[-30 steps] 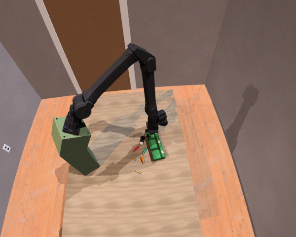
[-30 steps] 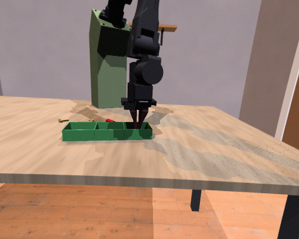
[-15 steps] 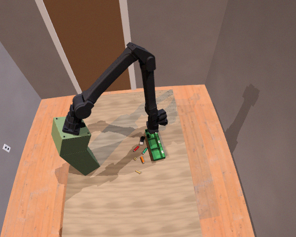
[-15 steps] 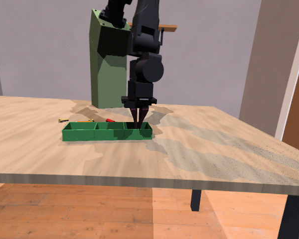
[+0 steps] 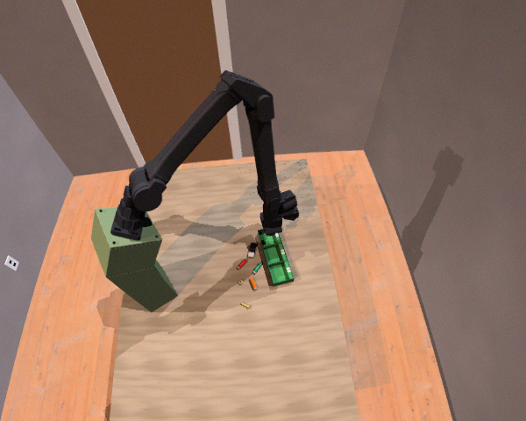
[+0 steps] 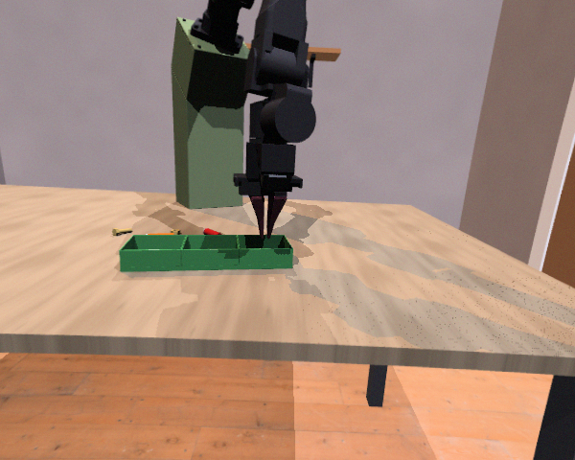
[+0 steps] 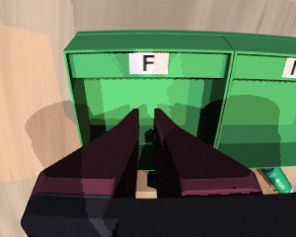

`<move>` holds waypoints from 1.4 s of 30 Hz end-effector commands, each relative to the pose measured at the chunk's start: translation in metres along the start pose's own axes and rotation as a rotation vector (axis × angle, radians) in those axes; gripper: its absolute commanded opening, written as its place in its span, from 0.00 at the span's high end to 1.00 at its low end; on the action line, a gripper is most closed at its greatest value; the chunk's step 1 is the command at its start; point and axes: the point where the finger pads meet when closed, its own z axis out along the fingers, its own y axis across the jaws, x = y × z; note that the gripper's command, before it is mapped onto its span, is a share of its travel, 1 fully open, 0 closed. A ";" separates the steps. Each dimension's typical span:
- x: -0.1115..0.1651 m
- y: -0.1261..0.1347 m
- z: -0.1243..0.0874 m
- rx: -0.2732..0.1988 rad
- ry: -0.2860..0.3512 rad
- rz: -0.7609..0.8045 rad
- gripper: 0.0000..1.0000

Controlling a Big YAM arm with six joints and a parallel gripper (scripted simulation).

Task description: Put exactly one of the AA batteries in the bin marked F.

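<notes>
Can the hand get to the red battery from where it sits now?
Probably yes. The red battery lies in the open on the table beside the bin, nothing over it. The hand is slightly open, its fingertips at about the rim of compartment F, so it must lift over the wall and open wider first.
</notes>
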 end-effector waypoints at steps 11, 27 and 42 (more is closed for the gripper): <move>-0.001 -0.002 -0.019 -0.001 -0.001 -0.006 0.92; -0.005 -0.006 -0.099 0.001 -0.017 -0.002 0.92; 0.010 -0.001 -0.167 0.000 0.024 -0.012 0.92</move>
